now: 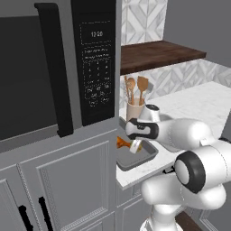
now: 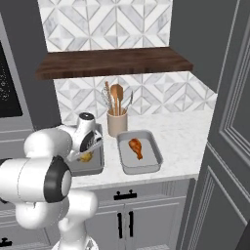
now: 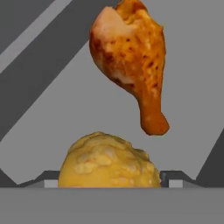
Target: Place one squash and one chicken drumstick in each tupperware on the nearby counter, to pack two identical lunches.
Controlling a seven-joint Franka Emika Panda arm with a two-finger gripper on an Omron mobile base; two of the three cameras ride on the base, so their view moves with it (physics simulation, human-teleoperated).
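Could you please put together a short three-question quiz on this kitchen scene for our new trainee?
1. True or false: the right tupperware already holds a squash.
2. Which foods lie in the left tupperware under the gripper? A) a chicken drumstick and a yellow squash B) two squashes C) nothing
3. What stands on the counter just behind the two containers?

Key:
1. False: it holds only a drumstick.
2. A.
3. A beige utensil holder with wooden spoons.
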